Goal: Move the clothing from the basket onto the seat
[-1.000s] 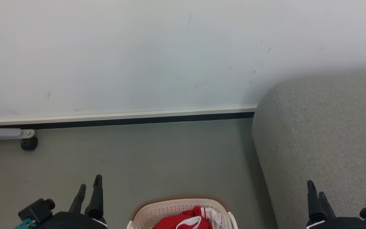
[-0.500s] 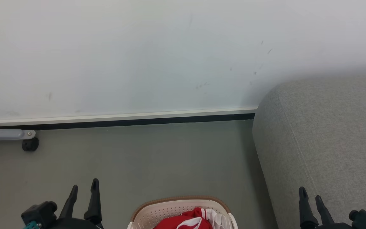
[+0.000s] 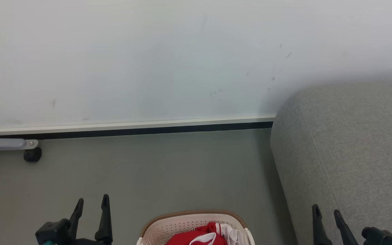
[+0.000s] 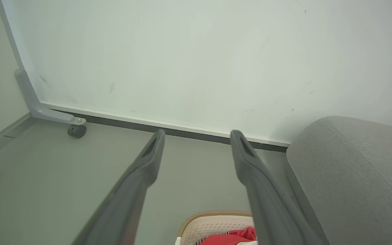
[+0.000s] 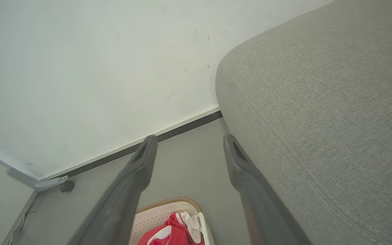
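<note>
The cream perforated basket point(image 3: 179, 225) with its brown rim sits at the bottom centre of the head view, cut off by the frame edge. Red clothing point(image 3: 199, 236) with white trim lies bunched inside it. The grey sofa seat point(image 3: 352, 149) fills the right side. My left gripper point(image 3: 92, 204) stands open to the left of the basket, nothing between its fingers. My right gripper point(image 3: 326, 211) stands open in front of the sofa's edge, right of the basket. In the wrist views, the basket point(image 4: 209, 224) point(image 5: 168, 211) and clothing point(image 4: 231, 236) point(image 5: 172, 231) lie below each pair of spread fingers.
A white wall point(image 3: 148, 58) with a dark baseboard runs across the back. A grey metal leg with a black caster point(image 3: 32, 154) stands on the floor at far left. Grey floor point(image 3: 165, 170) stretches between the wall, the basket and the sofa.
Both grippers have stayed open. The left one has shifted slightly right; the right one has shifted left toward the basket.
</note>
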### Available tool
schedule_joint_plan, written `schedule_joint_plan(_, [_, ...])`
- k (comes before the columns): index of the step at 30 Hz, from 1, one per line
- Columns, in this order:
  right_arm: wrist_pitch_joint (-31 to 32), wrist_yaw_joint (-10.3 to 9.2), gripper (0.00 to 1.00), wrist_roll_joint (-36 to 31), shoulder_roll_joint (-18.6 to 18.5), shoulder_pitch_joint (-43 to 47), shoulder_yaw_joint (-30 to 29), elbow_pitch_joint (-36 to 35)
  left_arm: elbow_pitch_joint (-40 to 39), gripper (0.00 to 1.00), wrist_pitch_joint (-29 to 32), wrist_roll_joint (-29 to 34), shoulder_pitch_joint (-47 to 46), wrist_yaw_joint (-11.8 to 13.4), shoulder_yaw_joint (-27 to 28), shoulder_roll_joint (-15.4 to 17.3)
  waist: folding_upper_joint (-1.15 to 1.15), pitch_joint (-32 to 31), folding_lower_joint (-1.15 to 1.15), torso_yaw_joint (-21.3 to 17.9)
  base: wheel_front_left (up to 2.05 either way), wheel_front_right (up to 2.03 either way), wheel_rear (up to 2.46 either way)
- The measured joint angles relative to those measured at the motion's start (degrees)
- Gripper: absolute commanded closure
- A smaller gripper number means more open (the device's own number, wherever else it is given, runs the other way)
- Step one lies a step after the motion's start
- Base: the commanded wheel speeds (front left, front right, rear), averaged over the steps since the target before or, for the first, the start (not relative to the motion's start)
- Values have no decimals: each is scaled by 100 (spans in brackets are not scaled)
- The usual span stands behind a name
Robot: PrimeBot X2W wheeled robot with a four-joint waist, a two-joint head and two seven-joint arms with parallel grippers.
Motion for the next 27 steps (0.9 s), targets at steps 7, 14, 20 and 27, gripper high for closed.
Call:
schedule_joint_plan(7, [-126, -78, 0, -468, -35, 35, 118, 4, 3, 0, -120, 422, 3, 97, -11, -3, 0, -6, 0, -8, 0, 0, 0])
schedule_joint_plan(14, [-264, -149, 0, -991, -93, 38, 212, 4, 25, 0, -263, 818, 13, 148, -27, -14, 0, -12, 0, -16, 0, 0, 0])
schedule_joint_plan(20, [-397, -201, 0, -1422, -109, 48, 327, 3, 134, 0, -388, 1166, 112, 188, -71, -43, 0, -18, 0, -17, 0, 0, 0])
schedule_joint_plan(27, [-459, -250, 0, -1728, -136, 62, 391, 2, 215, 0, -459, 1427, 121, 189, -67, -53, 0, -18, 0, -19, 0, 0, 0])
